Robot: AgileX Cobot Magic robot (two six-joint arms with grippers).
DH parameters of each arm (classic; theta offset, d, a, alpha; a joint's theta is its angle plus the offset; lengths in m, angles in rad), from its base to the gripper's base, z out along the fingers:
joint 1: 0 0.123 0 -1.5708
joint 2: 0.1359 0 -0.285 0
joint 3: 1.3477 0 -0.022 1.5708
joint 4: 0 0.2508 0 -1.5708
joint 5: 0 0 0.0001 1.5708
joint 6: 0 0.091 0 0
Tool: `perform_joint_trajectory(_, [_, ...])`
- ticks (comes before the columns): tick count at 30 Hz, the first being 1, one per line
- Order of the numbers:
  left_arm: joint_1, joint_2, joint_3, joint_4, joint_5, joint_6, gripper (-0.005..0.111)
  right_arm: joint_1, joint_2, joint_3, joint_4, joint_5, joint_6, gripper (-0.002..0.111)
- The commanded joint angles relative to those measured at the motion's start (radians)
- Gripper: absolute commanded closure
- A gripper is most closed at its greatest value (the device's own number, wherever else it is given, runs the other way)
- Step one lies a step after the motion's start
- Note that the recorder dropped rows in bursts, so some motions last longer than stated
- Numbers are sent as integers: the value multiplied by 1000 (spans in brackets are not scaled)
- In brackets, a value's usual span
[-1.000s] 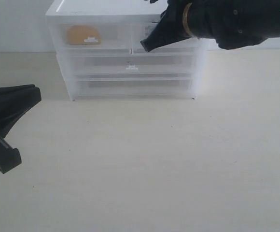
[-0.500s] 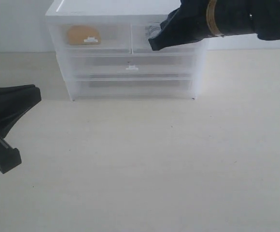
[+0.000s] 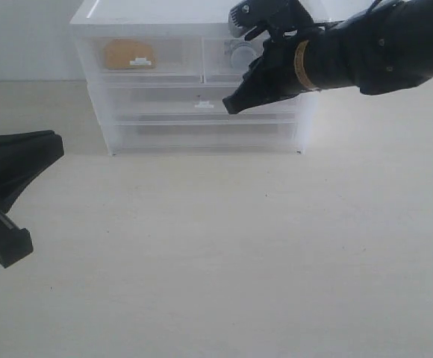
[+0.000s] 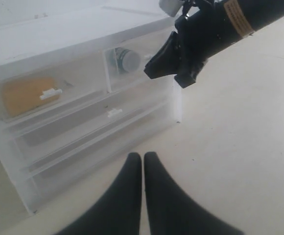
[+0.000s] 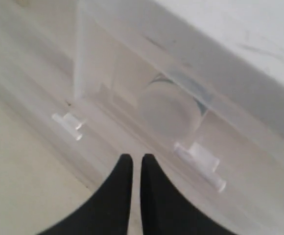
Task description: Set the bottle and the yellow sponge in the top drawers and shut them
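Note:
The yellow sponge (image 3: 129, 54) (image 4: 27, 94) lies inside the top left drawer (image 3: 142, 54), which is pushed in. Through the front of the top right drawer (image 3: 231, 67) I see the bottle (image 3: 240, 54) (image 4: 125, 59) (image 5: 169, 110) lying on its side, white cap facing out. That drawer also sits flush. My right gripper (image 3: 229, 107) (image 5: 133, 157) is shut on nothing, hovering just in front of the cabinet, below the top right drawer's handle (image 5: 201, 157). My left gripper (image 3: 52, 145) (image 4: 143, 156) is shut and empty, high over the table at the far left.
The white-topped cabinet (image 3: 164, 11) stands at the back of the pale table (image 3: 239, 246). Two full-width translucent drawers sit under the top pair, the upper with a small handle (image 3: 204, 105) (image 5: 68, 122). The right arm (image 4: 205, 34) reaches across the cabinet's right side.
My right gripper has dropped from the top right drawer's front to the level of the drawer below, uncovering the bottle behind the drawer front. The left arm has stayed still.

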Motion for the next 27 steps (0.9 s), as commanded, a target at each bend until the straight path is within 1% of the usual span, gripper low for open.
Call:
perform_joint_trajectory(1, [-3, 6, 4, -10, -13, -9, 103, 1, 46, -81, 1, 50, -4, 102])
perform_joint_trajectory(5, [-3, 6, 4, -10, -13, -9, 103, 1, 59, -120, 1, 198, 32, 102])
perform_joint_trajectory(7, [-3, 6, 4, -10, -13, -9, 103, 1, 61, -125, 1, 235, 61, 102])
perform_joint_trajectory(9, [-3, 6, 4, -10, -13, -9, 103, 1, 58, -126, 1, 208, 77, 102])
perform_joint_trajectory(13, [-3, 6, 4, -10, -13, -9, 103, 1, -19, -64, 4, 35, 77, 102])
perform_joint_trajectory(15, [-3, 6, 4, -10, -13, -9, 103, 1, -116, 17, 4, 18, 86, 102])
perform_joint_trajectory(19, [-3, 6, 4, -10, -13, -9, 103, 1, -374, 235, 7, 110, 86, 102])
perform_joint_trajectory(27, [-3, 6, 4, -10, -13, -9, 103, 1, -838, 615, 77, 138, 148, 102])
